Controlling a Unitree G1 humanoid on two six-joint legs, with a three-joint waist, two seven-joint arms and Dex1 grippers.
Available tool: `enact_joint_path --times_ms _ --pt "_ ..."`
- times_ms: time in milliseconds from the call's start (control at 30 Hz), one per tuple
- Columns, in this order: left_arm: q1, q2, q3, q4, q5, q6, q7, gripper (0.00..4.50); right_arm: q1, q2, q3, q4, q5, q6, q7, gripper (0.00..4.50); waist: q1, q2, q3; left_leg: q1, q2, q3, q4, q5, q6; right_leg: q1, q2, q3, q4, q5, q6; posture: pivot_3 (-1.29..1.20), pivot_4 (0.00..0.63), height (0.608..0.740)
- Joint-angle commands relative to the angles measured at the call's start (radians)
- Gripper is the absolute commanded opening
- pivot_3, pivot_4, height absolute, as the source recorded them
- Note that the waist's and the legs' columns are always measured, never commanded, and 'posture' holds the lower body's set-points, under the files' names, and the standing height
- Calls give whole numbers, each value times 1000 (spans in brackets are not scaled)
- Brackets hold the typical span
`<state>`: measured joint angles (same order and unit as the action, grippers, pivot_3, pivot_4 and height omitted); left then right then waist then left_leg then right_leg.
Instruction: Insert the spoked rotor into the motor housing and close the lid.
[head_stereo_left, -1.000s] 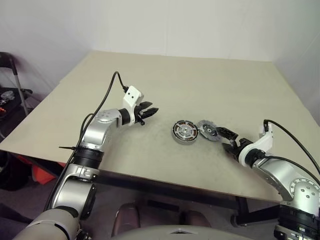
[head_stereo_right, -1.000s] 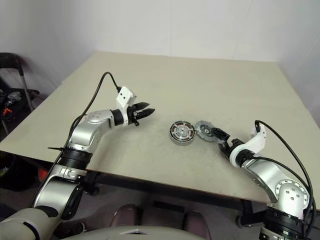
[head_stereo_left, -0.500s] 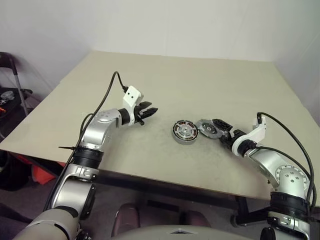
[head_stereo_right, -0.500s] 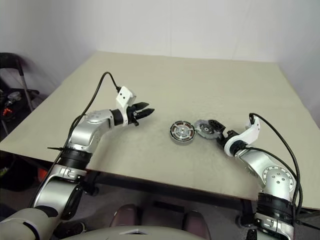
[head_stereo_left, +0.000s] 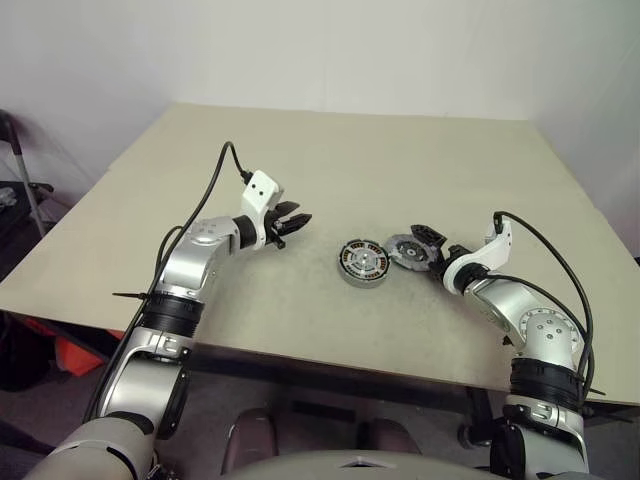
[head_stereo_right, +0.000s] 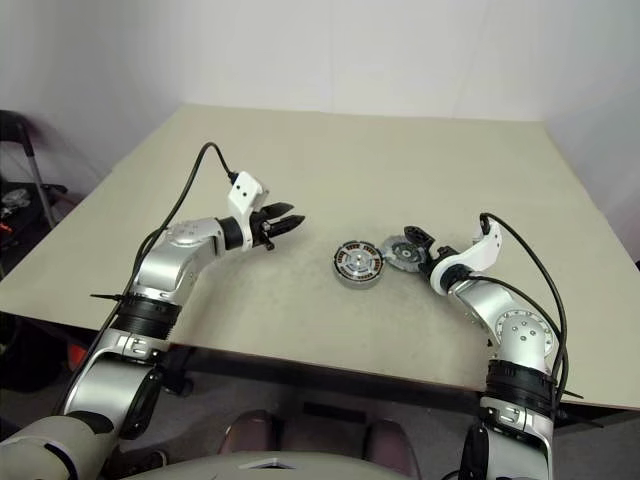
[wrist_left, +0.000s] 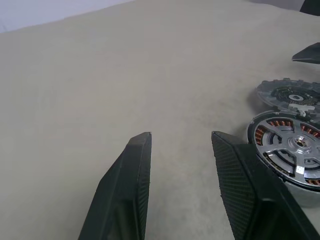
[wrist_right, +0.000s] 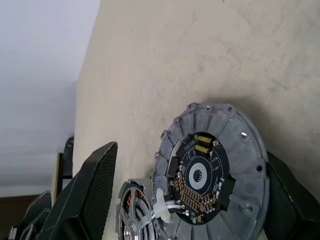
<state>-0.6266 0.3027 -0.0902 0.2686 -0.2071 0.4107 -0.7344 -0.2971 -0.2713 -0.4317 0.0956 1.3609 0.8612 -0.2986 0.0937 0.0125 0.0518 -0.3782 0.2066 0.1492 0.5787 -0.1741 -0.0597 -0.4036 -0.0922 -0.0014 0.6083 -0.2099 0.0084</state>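
On the desk (head_stereo_left: 420, 160) the housing (head_stereo_left: 362, 263) lies flat, copper windings showing, with the rotor (wrist_left: 294, 148) seated inside it. The lid (head_stereo_left: 408, 251) rests just beside it, touching its edge, circuit side up. The right end effector (head_stereo_left: 428, 247) is released, its wide-spread fingers (wrist_right: 87, 192) straddling the lid without clamping it. The left end effector (head_stereo_left: 293, 222) hovers above the desk, well apart from the housing, partly spread and grasping nothing.
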Motion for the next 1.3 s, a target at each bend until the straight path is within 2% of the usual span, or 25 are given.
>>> enact_joint_path --times_ms 33,367,600,933,1000,1067,1167,1300 --pt "-31 12 15 -5 4 -27 3 2028 -34 10 -3 -5 1 12 6 4451 0 0 0 0 0 0 0 0 0 0 0 0 0 0 0 0 0 740" --pt "-31 10 0 31 35 -63 1 2028 -80 12 -12 -106 107 66 0 4451 6 0 0 -4 0 0 0 0 1 -3 0 0 -1 1 -1 0 0 740" --pt "-23 9 -13 29 43 -70 -6 2028 -70 -4 21 -213 180 92 17 4451 9 0 0 -4 0 0 -1 -1 1 -3 0 0 -1 1 -1 0 0 740" --pt "-43 21 2 67 47 -90 -1 2028 -63 -41 93 -300 260 88 -43 4451 9 0 0 -4 0 0 -1 0 1 -3 0 0 -1 1 -1 0 0 740" --pt "-44 23 4 71 47 -93 -1 2028 -54 -68 121 -317 194 92 -14 4451 9 0 0 -4 0 0 -1 0 1 -3 0 0 -1 1 -1 0 0 740" --pt "-41 22 4 70 46 -93 0 2028 -45 -121 168 -350 57 78 67 4451 10 0 0 -4 0 0 -1 0 1 -3 0 0 -1 1 -1 0 0 740" --pt "-37 18 2 68 48 -96 4 2028 -32 -227 286 -373 -223 -3 201 4451 13 0 1 -5 -1 0 -1 0 1 -3 -1 0 -2 0 0 0 0 740" --pt "-36 17 0 68 50 -98 5 2028 -34 -342 449 -357 -607 -202 353 4451 15 -1 1 -5 0 -1 -1 0 0 -3 -1 0 -2 -3 5 0 0 740"
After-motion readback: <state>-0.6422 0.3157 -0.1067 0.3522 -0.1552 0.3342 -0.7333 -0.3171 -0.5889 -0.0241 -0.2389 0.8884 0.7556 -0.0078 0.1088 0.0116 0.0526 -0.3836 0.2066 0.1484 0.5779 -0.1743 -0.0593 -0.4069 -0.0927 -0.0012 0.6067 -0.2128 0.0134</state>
